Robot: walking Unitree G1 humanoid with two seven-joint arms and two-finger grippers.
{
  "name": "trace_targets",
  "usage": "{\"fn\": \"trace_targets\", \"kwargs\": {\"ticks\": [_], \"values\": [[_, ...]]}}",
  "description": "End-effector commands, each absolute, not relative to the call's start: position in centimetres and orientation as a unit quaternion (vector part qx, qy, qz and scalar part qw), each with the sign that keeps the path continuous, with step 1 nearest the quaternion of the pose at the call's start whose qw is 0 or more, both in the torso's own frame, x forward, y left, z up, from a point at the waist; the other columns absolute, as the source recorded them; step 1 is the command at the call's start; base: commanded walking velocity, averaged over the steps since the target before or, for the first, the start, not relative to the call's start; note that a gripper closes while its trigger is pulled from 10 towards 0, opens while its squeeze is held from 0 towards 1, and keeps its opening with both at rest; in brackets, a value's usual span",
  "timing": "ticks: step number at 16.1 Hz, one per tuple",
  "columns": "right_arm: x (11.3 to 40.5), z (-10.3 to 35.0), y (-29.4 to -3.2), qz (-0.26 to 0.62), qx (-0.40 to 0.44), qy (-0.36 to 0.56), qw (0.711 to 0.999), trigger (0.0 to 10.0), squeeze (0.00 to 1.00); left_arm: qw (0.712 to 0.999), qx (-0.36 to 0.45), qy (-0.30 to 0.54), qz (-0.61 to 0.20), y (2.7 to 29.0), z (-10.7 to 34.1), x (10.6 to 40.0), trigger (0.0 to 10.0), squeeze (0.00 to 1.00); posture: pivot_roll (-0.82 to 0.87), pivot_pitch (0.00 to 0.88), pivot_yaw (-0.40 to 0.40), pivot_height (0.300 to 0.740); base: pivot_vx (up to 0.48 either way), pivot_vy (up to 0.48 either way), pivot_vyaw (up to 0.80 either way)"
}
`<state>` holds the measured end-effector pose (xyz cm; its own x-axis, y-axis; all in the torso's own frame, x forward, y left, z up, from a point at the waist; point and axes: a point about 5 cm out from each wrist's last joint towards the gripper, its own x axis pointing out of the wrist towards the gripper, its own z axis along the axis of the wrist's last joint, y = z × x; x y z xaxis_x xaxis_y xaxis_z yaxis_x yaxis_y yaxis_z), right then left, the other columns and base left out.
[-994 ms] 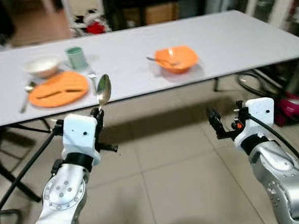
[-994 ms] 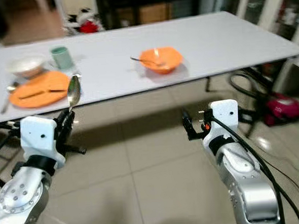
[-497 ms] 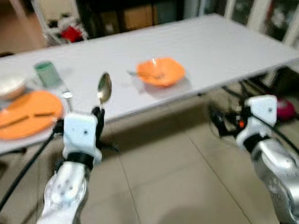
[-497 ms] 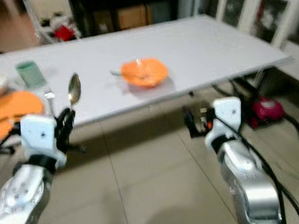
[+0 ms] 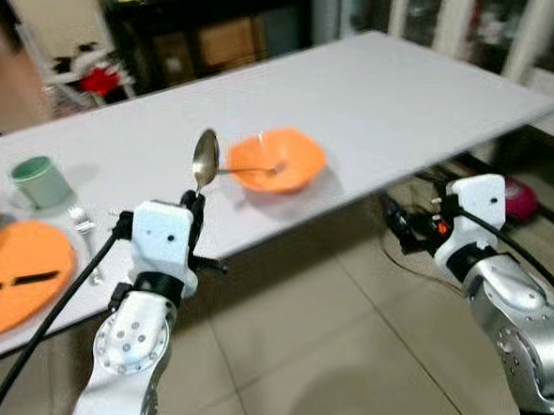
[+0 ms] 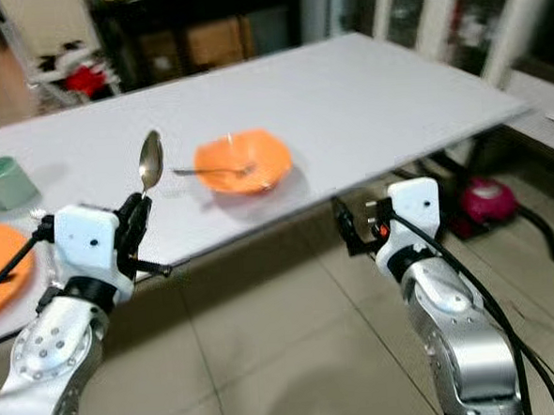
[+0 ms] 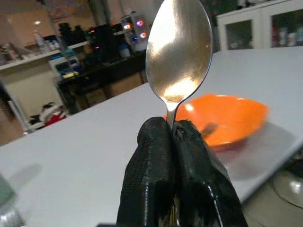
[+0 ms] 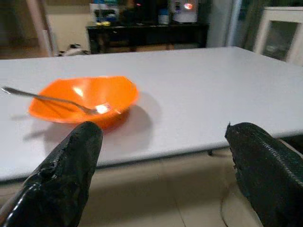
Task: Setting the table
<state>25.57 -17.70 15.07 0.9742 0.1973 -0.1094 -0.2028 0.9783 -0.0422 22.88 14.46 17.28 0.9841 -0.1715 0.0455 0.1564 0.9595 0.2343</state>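
My left gripper [image 5: 194,208] is shut on the handle of a metal spoon [image 5: 204,158], which stands upright with its bowl at the top [image 7: 179,52]. It hovers in front of the near edge of the white table [image 5: 420,76]. Just beyond it on the table sits an orange bowl [image 5: 298,164] with a metal utensil [image 5: 247,172] resting in it. At the left are an orange plate [image 5: 18,280], a fork [image 5: 82,224] beside it, and a green cup [image 5: 35,181]. My right gripper [image 5: 398,233] is open and empty, in front of the table edge, facing the bowl [image 8: 85,97].
A magenta appliance [image 5: 521,197] and cables lie on the tiled floor under the table's right end. White glass-door cabinets [image 5: 472,17] stand behind on the right. Dark shelving lines the back wall. Tiled floor lies between me and the table.
The camera has swung right and moved nearer the table, so the plate and cup now sit at the left edge. The spoon stays upright in my left gripper; the right stays open.
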Motion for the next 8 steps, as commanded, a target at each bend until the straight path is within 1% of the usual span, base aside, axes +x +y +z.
{"fn": "trace_targets", "kwargs": {"ticks": [1,6,8], "values": [[25.73,15.33,-16.89,0.115,-0.021,0.046,0.992,10.0,0.00,0.988,0.129,-0.029,-0.076,14.99,17.19,23.15,10.0,0.00,-0.11,0.000,0.043,0.740,0.442,0.000,0.00],[25.31,15.31,-16.97,0.109,0.000,0.045,0.993,10.0,0.00,0.986,0.135,-0.032,-0.090,14.80,17.17,23.58,10.0,0.00,-0.11,0.000,0.051,0.740,0.442,0.000,0.00],[24.88,15.34,-17.25,0.097,0.015,0.042,0.994,10.0,0.00,0.985,0.134,-0.032,-0.106,14.54,17.11,23.54,10.0,0.00,-0.12,0.000,0.058,0.740,0.442,0.000,-0.80]]}}
